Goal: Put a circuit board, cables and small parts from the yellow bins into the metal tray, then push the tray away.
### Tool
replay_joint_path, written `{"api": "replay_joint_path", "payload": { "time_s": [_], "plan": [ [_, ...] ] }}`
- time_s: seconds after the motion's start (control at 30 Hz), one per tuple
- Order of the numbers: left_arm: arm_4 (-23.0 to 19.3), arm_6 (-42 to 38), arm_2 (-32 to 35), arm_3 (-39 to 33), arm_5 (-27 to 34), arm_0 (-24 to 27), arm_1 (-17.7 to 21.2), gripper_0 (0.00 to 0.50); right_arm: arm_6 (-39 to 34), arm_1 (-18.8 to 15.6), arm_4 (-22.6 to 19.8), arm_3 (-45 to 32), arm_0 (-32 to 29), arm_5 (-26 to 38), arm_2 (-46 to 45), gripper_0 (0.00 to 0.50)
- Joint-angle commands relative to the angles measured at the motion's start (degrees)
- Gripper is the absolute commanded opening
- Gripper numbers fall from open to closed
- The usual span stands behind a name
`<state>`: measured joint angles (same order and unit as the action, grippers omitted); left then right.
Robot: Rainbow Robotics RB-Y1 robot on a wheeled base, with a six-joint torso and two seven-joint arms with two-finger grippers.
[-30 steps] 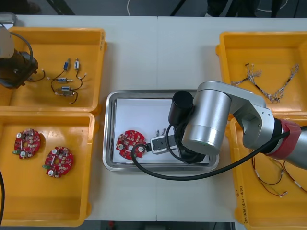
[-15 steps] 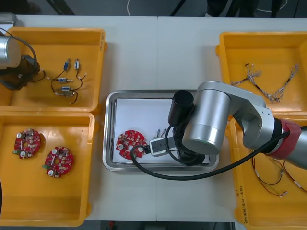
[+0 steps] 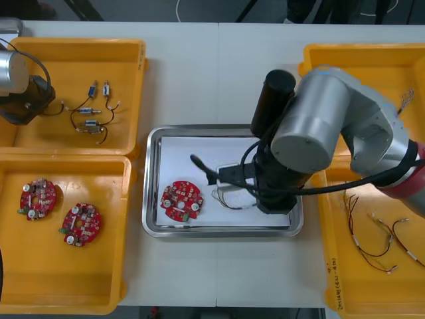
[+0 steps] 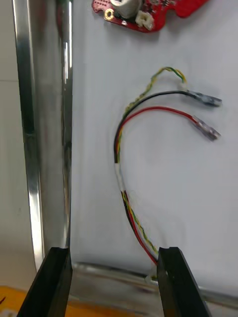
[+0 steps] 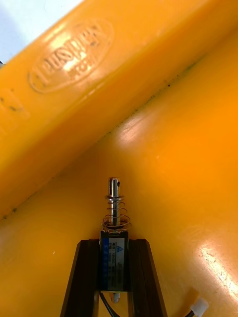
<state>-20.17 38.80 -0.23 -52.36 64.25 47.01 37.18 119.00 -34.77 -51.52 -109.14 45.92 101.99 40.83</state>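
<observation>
The metal tray [image 3: 154,179], white inside, holds a round red circuit board [image 3: 181,201] and a red and yellow cable [image 3: 229,197]. My right arm [image 3: 312,133] hangs above the tray's right half. In the right wrist view the right gripper [image 4: 115,285] is open over the tray rim [image 4: 42,124]. The red and yellow cable [image 4: 130,163] lies loose on the white floor, one end near a finger [image 4: 178,282]. The circuit board [image 4: 144,10] lies beyond it. The left arm [image 3: 20,90] is at the far-left bin. My left gripper [image 5: 114,245] is shut on a small metal part [image 5: 114,208] with a spring.
The far-left yellow bin [image 3: 126,50] holds more small metal parts [image 3: 93,116]. Two circuit boards [image 3: 40,198] lie in the near-left bin [image 3: 123,266]. Twisted cables [image 3: 378,119] lie in the far-right bin, red and black cables [image 3: 372,239] in the near-right bin.
The right gripper opened, left the cable in the tray and drew back up and to the right. The left gripper closed on the small metal part.
</observation>
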Motion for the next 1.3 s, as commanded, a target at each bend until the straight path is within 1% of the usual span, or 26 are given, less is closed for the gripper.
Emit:
{"api": "replay_joint_path", "payload": {
  "time_s": [0.03, 0.1, 0.2, 0.27, 0.43, 0.47, 0.5, 0.6, 0.7, 0.77, 0.83, 1.07, 1.13, 1.3],
  "plan": [
    [0.57, 2.07, -0.56, -0.29, -0.26, 1.68, -0.26, 0.001, -0.97, 3.13, 0.02, -3.97, -3.29, 5.23, -11.48, 0.5],
    [0.57, 2.16, 0.06, -0.46, -0.26, 1.68, -0.26, 0.0, -1.41, 4.27, 1.25, -5.73, -4.7, 8.01, -16.31, 0.5],
    [0.66, 2.34, 0.94, -1.34, 0.53, 1.68, 0.09, 0.0, -2.2, 5.15, 3.54, -8.89, -6.11, 8.01, -21.5, 0.5],
    [0.66, 2.51, 1.55, -2.57, 2.2, 1.68, 0.26, 0.001, -3.25, 5.15, 4.85, -11.27, -7.16, 8.01, -23.96, 0.5],
    [0.48, 2.95, 2.43, -8.37, 11.16, 1.68, 1.58, 0.003, -8.7, 4.8, 5.21, -18.91, -11.47, 8.01, -30.02, 0.5],
    [0.22, 3.13, 2.69, -10.48, 14.59, 1.68, 2.11, 0.001, -10.11, 4.0, 5.12, -21.11, -12.87, 8.01, -31.08, 0.5],
    [0.22, 3.22, 2.78, -10.92, 15.21, 1.68, 2.11, 0.001, -10.46, 3.83, 5.12, -21.64, -13.14, 8.01, -31.25, 0.5],
    [-0.31, 3.66, 3.75, -15.76, 22.24, 1.68, 2.99, 0.002, -15.82, 1.54, 5.38, -25.77, -16.39, 8.01, -32.57, 0.5],
    [-0.75, 3.83, 4.36, -19.62, 27.69, 1.68, 3.34, 0.0, -19.86, -0.3, 5.12, -28.05, -18.85, 8.01, -34.24, 0.5],
    [-1.01, 3.92, 4.54, -21.56, 30.41, 1.59, 3.51, 0.002, -21.18, -0.92, 4.85, -28.76, -20.08, 8.01, -35.39, 0.5],
    [-1.54, 4.18, 4.71, -24.63, 34.63, 1.68, 3.78, 0.001, -23.38, -1.62, 4.59, -29.19, -21.84, 8.01, -37.49, 0.5],
    [-5.93, 4.53, 4.36, -34.65, 45.53, 1.68, 4.04, 0.002, -30.32, -1.8, 4.24, -29.19, -24.04, 8.01, -45.67, 0.5],
    [-7.25, 4.45, 3.57, -37.02, 45.75, 1.68, 3.95, 0.0, -30.76, -1.88, 4.06, -29.11, -24.91, 8.01, -47.78, 0.5],
    [-12.44, 3.83, -0.65, -43.09, 45.75, 1.68, 3.69, 0.0, -31.29, -2.41, 4.06, -29.19, -28.87, 8.01, -54.19, 0.5]
  ]
}}
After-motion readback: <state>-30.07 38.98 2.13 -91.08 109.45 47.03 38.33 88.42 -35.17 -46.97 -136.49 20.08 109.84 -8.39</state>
